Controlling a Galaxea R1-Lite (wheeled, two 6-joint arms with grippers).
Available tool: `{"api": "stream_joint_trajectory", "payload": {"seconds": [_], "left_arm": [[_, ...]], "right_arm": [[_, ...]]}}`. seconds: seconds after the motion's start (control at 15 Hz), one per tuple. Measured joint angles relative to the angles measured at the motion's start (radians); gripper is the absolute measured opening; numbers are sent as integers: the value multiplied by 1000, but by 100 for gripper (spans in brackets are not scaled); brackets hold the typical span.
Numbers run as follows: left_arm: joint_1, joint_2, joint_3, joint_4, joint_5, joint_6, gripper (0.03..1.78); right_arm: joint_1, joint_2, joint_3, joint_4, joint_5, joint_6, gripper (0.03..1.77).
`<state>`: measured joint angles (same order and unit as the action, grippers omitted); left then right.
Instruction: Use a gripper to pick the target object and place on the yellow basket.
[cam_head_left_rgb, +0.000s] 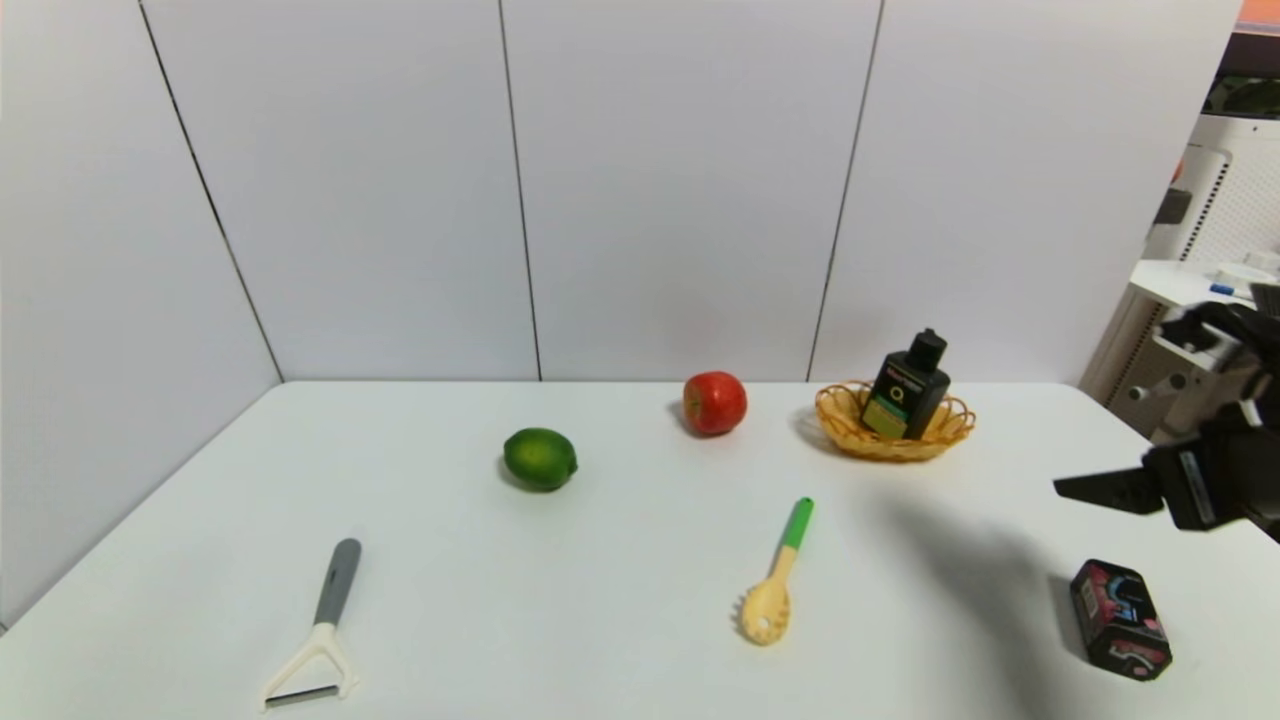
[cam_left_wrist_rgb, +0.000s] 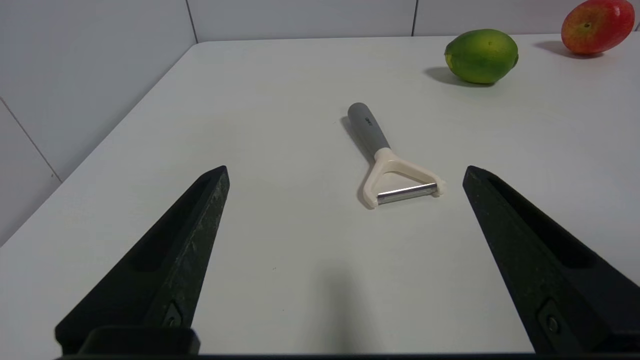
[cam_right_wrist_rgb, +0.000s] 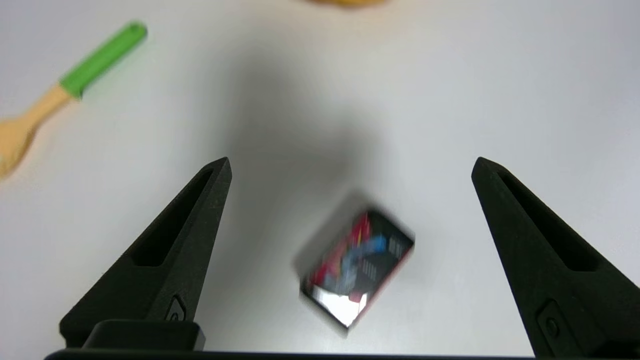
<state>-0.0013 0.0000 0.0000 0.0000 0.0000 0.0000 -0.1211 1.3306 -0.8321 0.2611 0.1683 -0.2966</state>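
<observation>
White tabletop (cam_head_left_rgb: 620, 600): squarish bottle (cam_head_left_rgb: 906, 390) in wicker basket (cam_head_left_rgb: 850, 432).

Woven wicker yellow basket (cam_head_left_rgb: 893, 433), glossy plastic target object (cam_head_left_rgb: 906, 390), metal-bladed peeler (cam_left_wrist_rgb: 391, 162), matt white table (cam_head_left_rgb: 620, 560)

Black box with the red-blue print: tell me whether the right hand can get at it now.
Probably yes. The right hand hangs open above the black box, which lies alone on bare table, nothing between them.
</observation>
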Motion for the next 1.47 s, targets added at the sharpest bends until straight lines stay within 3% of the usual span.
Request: {"api": "stream_joint_trajectory", "payload": {"seconds": [0.2, 0.47, 0.67, 0.87, 1.0, 1.2, 1.47], "left_arm": [[0, 0, 0, 0, 0, 0, 169], [0, 0, 0, 0, 0, 0, 169], [0, 0, 0, 0, 0, 0, 169], [0, 0, 0, 0, 0, 0, 169], [0, 0, 0, 0, 0, 0, 169], [0, 0, 0, 0, 0, 0, 169], [0, 0, 0, 0, 0, 0, 169]], "right_arm": [[0, -317, 251, -27, -83, 62, 168], [27, -753, 581, -168, -127, 152, 169], [72, -1014, 780, -291, -152, 178, 169], [101, -1209, 825, -277, -156, 193, 169], [110, -1280, 830, -260, -158, 258, 169], [114, -1321, 831, -258, -169, 315, 169], [115, -1333, 832, -256, -174, 307, 169]]}}
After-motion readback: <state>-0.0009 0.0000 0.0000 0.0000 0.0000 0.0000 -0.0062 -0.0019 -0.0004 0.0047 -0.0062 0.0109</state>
